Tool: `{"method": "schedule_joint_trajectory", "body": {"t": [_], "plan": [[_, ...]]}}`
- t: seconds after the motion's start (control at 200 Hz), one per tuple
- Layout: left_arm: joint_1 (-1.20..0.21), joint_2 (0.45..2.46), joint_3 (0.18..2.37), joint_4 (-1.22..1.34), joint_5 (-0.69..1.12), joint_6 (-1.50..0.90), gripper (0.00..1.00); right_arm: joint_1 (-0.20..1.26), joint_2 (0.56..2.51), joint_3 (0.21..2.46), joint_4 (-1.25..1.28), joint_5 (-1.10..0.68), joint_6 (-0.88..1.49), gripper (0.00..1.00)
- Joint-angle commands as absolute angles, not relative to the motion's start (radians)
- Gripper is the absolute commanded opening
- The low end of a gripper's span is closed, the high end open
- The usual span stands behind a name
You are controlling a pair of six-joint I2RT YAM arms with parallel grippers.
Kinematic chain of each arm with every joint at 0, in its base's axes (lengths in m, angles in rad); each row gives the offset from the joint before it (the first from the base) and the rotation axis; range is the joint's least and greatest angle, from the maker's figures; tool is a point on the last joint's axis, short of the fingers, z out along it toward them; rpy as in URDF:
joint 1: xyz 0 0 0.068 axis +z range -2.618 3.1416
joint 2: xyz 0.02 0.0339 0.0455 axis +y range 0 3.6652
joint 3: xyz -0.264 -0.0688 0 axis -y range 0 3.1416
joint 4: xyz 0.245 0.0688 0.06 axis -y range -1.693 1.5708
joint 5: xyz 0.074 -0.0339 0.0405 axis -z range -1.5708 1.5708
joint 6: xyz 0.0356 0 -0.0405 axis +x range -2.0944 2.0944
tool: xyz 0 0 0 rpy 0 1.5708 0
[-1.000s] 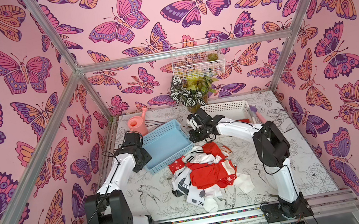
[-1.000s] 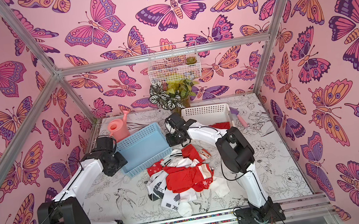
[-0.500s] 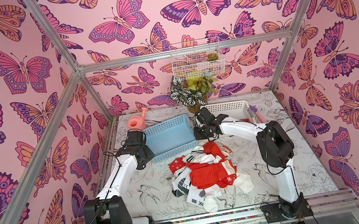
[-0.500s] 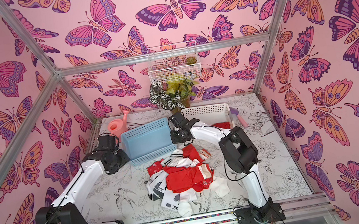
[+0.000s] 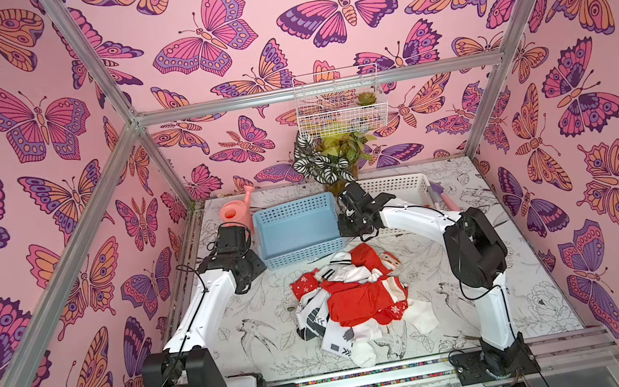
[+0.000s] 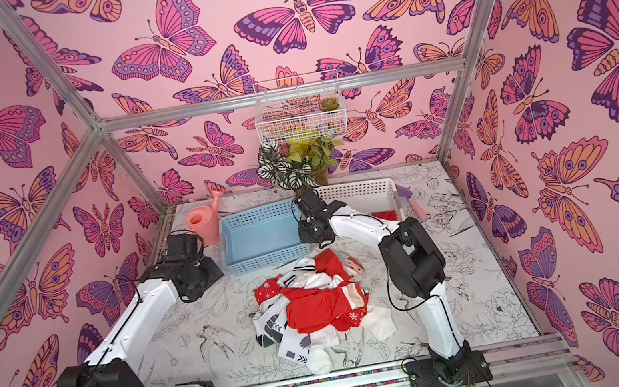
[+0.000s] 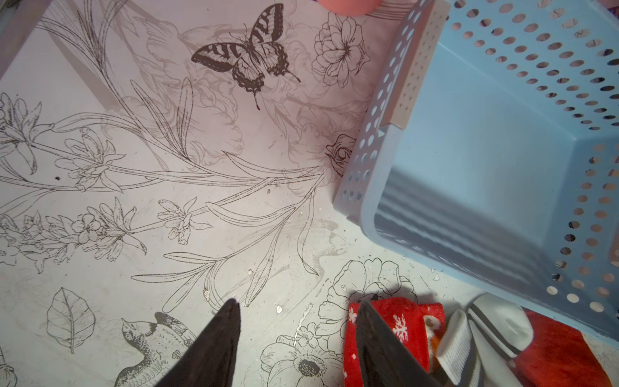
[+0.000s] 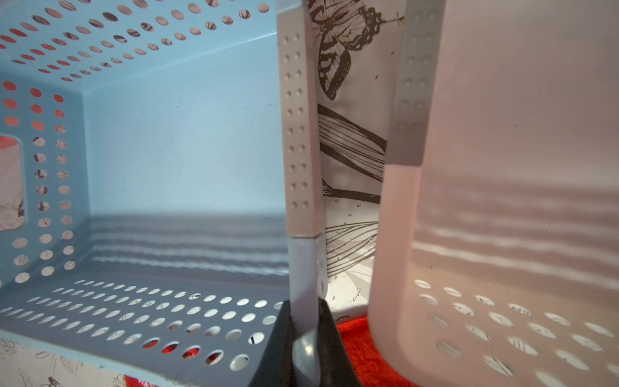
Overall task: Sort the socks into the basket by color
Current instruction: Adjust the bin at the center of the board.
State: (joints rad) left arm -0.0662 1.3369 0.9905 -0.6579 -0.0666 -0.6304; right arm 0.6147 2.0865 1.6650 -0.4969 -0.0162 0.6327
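Our right gripper (image 8: 303, 321) is clamped on the side wall of the blue perforated basket (image 5: 304, 251), just beside the white basket (image 5: 394, 183). Our left gripper (image 7: 298, 303) hangs empty, fingers apart, at the edge of the socks (image 5: 358, 300), which lie heaped on the table (image 5: 263, 336) in front of the blue basket.

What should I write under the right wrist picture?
The right gripper pinches the wall of a blue perforated plastic basket, a white plastic basket alongside.
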Motion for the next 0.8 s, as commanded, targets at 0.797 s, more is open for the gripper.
{"method": "schedule_joint_trajectory", "body": {"t": [0.797], "plan": [[-0.092, 1.299, 1.002, -0.662, -0.061, -0.628, 0.62, 0.607, 2.068, 1.681, -0.526, 0.027, 0.625, 0.34]]}}
